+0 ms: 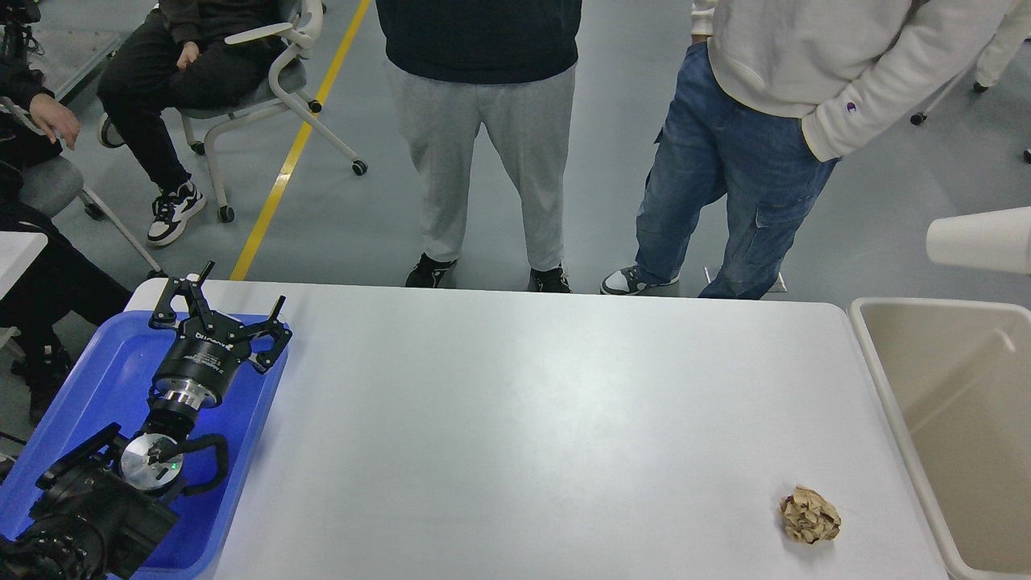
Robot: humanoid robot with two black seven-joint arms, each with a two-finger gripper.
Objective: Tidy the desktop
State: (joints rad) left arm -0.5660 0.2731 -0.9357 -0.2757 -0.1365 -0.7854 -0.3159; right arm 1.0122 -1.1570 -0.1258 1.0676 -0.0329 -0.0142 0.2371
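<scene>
The white desktop (515,419) fills the middle of the head view. A crumpled brown paper ball (809,515) lies on it near the front right corner. My left gripper (225,310) is open and empty, hovering over the blue tray (97,379) at the left end. A white paper cup (979,239) lies sideways in the air at the right edge, above the far end of the beige bin (966,403). Its mouth end is cut off by the frame. My right gripper is out of view.
Two people stand close against the table's far edge, one in grey trousers (483,161) and one in jeans (725,177). Seated people and wheeled chairs (274,89) are at the far left. The bin looks empty inside.
</scene>
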